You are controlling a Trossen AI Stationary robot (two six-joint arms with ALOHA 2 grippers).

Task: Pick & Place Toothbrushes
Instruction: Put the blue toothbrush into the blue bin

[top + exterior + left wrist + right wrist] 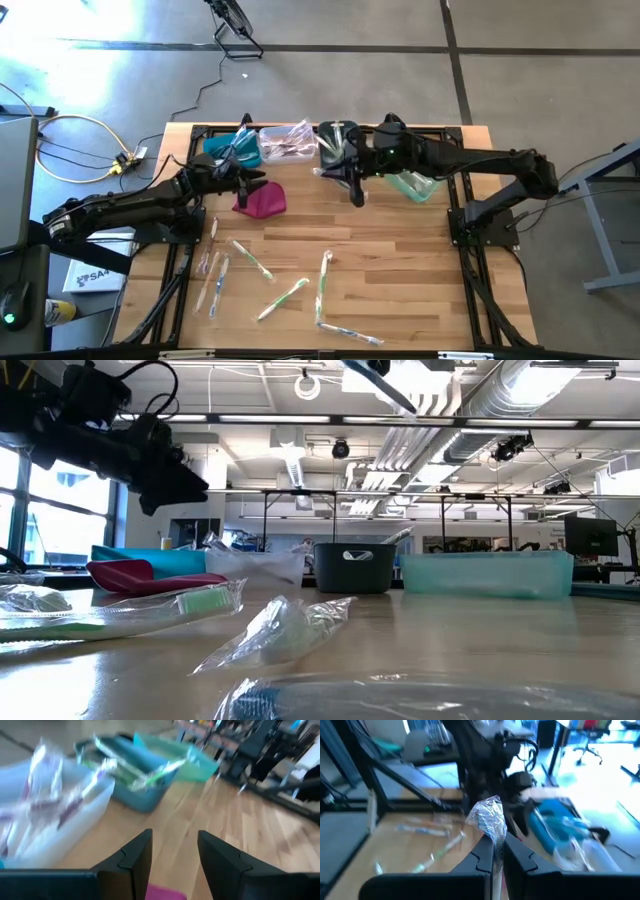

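Note:
Several wrapped toothbrushes (283,298) lie flat on the near half of the wooden table (400,270); three show close up in the low view (120,608). My right gripper (335,172), raised over the far middle by the dark grey bin (335,140), is shut on one wrapped toothbrush (490,817). My left gripper (175,850) stands open with nothing between its fingers, low over the magenta pouch (262,200) beside the blue bin (225,148). My right gripper pinches the toothbrush in its crinkled clear wrapper between its two fingers. The wrapper's end (489,815) sticks out past the fingertips. The fingers point nearly level toward the table's left side. The toothbrush is lifted clear of the table.
Along the far edge stand the blue bin, a clear bin (285,142) with toothbrushes in it, the dark grey bin and a teal bin (415,185). The pouch lies before the blue bin. Black frame rails (470,260) run along the table's sides.

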